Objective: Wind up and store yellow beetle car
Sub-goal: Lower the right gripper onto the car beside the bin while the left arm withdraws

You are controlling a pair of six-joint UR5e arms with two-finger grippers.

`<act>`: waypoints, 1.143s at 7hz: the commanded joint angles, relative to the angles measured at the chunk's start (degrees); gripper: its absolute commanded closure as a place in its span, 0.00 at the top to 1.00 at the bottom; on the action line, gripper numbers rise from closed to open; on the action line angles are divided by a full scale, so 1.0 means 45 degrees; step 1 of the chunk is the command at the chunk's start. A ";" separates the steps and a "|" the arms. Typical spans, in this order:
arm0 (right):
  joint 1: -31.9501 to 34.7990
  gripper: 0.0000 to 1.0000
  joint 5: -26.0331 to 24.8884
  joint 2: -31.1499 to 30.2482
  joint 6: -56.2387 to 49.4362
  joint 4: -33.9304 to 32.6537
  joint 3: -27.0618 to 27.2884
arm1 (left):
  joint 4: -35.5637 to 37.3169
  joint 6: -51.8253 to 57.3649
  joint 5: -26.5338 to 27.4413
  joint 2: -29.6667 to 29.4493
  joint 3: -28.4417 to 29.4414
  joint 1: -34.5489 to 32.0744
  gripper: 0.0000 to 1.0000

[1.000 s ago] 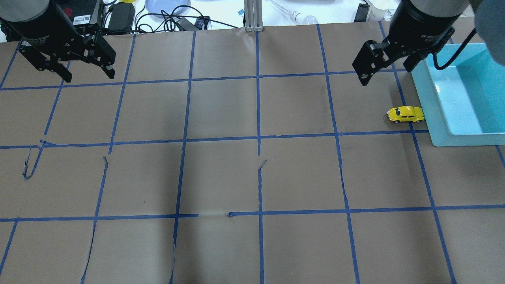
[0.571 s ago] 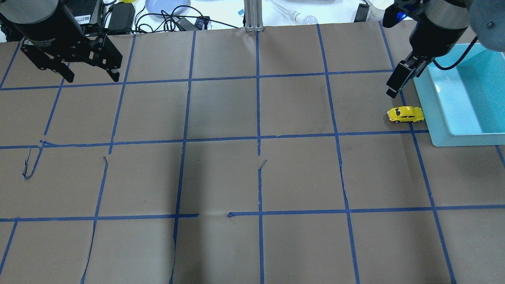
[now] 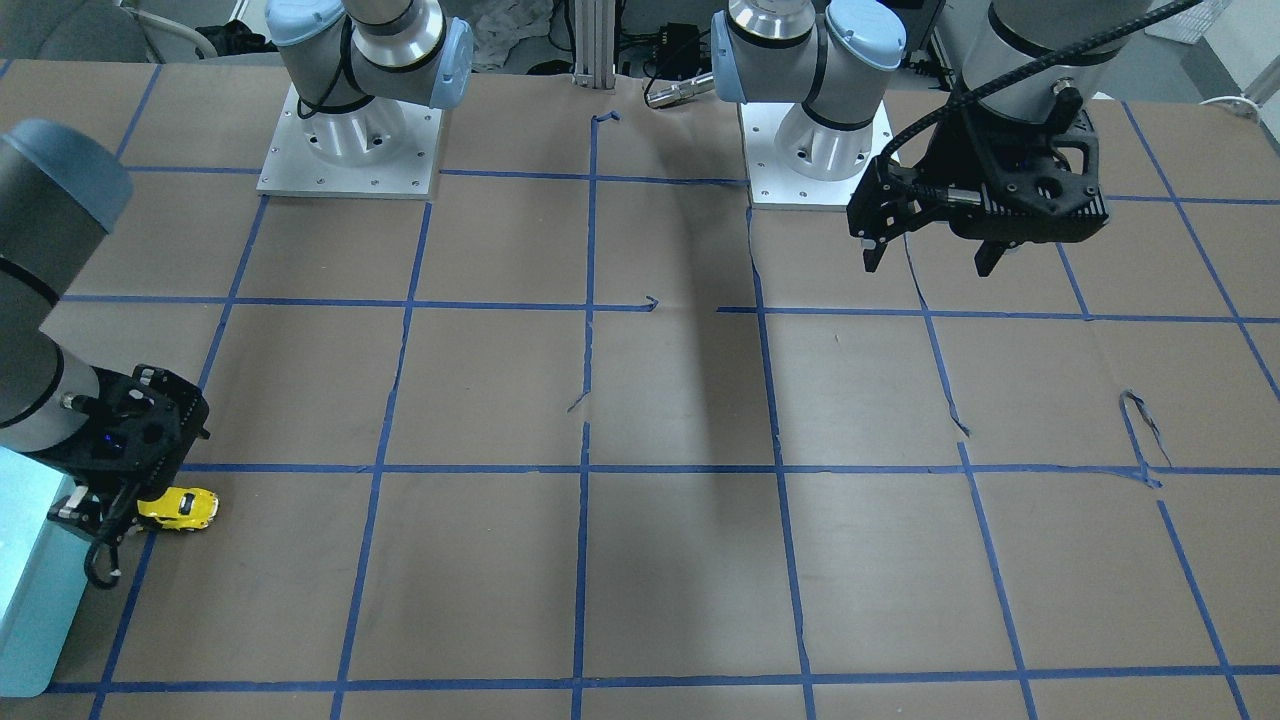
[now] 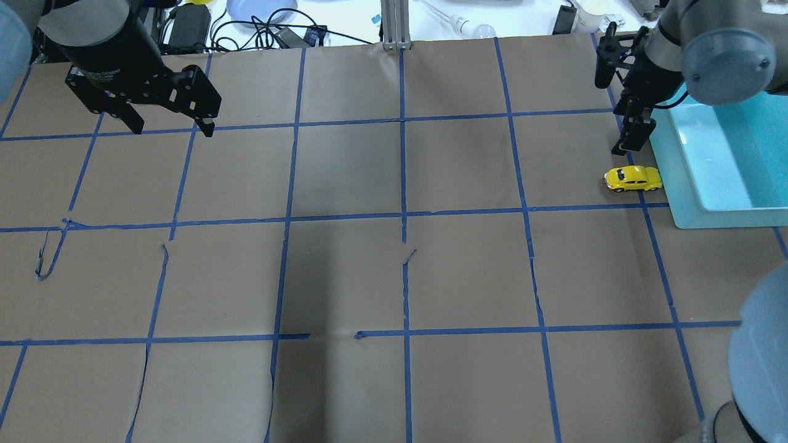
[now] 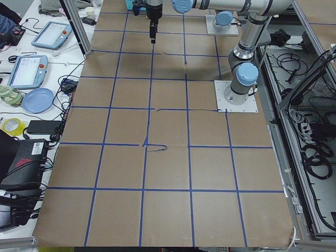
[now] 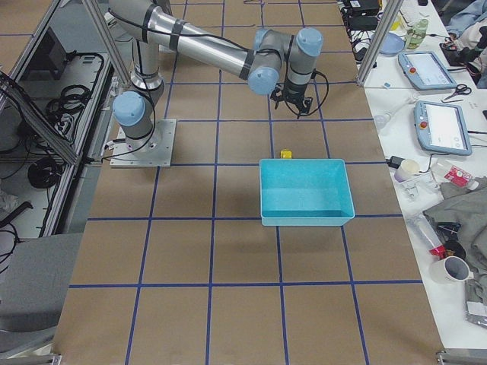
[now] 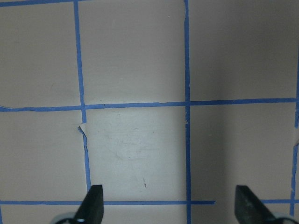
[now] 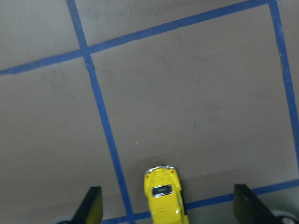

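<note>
The yellow beetle car (image 4: 633, 178) stands on the brown paper table just left of the teal bin (image 4: 682, 184). It also shows in the front view (image 3: 180, 508) and the right side view (image 6: 287, 153). My right gripper (image 4: 629, 143) hangs open just behind and above the car. In the right wrist view the car (image 8: 163, 196) sits at the bottom edge between the two spread fingers (image 8: 91, 207), untouched. My left gripper (image 4: 173, 127) is open and empty over the far left of the table, also seen in the front view (image 3: 928, 266).
The teal bin (image 6: 304, 218) is open-topped and looks empty. Blue tape lines grid the paper, with a few peeled strips (image 4: 46, 261). Cables, a blue plate (image 4: 258, 9) and tablets lie beyond the far table edge.
My right gripper has turned at the wrist and swung in over the spot just behind the car. My left gripper has shifted a little to the right. The car has not moved.
</note>
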 commanded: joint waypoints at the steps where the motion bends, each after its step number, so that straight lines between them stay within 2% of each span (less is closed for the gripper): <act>1: -0.0352 1.00 -0.0044 0.0939 -0.3581 -0.1598 0.0020 | -0.0080 -0.0011 -0.0342 0.0174 -0.0185 -0.0030 1.00; 2: -0.0703 1.00 -0.0063 0.1194 -0.4128 -0.1929 0.0426 | -0.0099 0.0027 -0.0267 0.0271 -0.0361 -0.0030 1.00; 4: -0.1194 0.99 -0.0004 0.1216 -0.4681 -0.3529 0.1656 | -0.0099 -0.0107 -0.0344 0.0311 -0.0460 -0.0030 1.00; 7: -0.1799 0.99 -0.0083 0.1254 -0.3998 -0.3573 0.1952 | -0.0100 -0.0109 -0.0227 0.0292 -0.0479 -0.0010 1.00; 8: -0.1839 0.91 -0.0160 0.1274 -0.3108 -0.3593 0.2031 | -0.0119 0.0027 -0.0207 0.0292 -0.0480 -0.0010 1.00</act>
